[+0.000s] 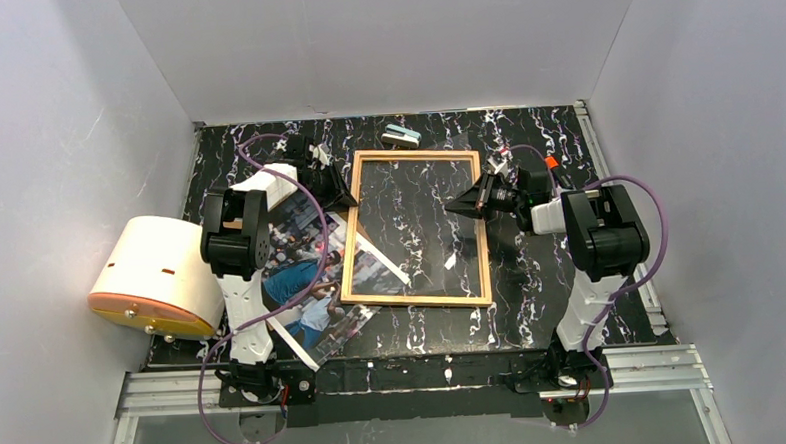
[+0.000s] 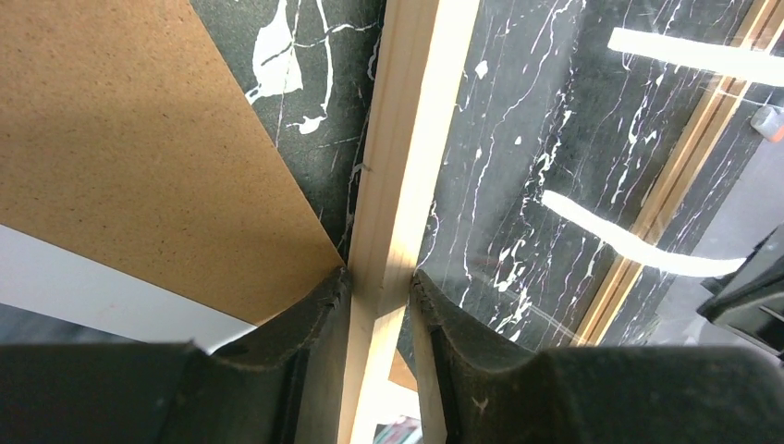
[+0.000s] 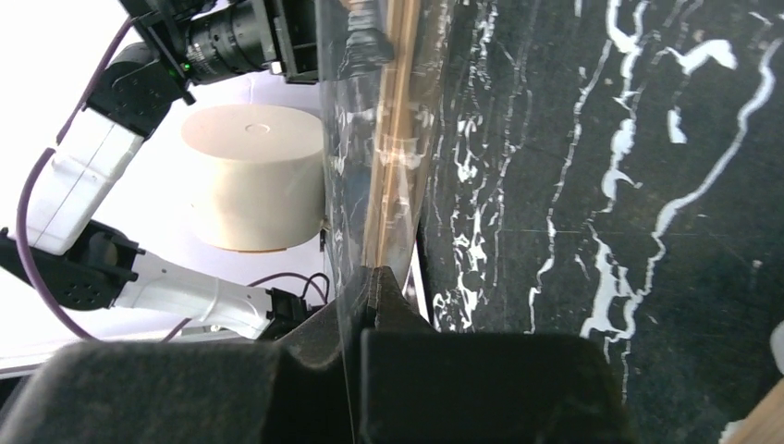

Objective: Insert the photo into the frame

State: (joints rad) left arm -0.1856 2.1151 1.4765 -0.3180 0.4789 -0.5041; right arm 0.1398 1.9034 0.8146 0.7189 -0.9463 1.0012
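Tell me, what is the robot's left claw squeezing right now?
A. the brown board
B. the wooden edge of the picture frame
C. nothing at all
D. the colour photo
B: in the left wrist view, the left gripper has a finger pressed on each side of the light-wood rail of the frame, while the brown board lies to one side, not between the fingers.

Frame (image 1: 421,302): light wood, smooth, matt
Pane (image 1: 419,221): clear, glossy
Photo (image 1: 297,281): glossy paper
Board (image 2: 120,139): brown fibreboard, matt, grainy
Table (image 1: 531,266): black, white-veined, marble look
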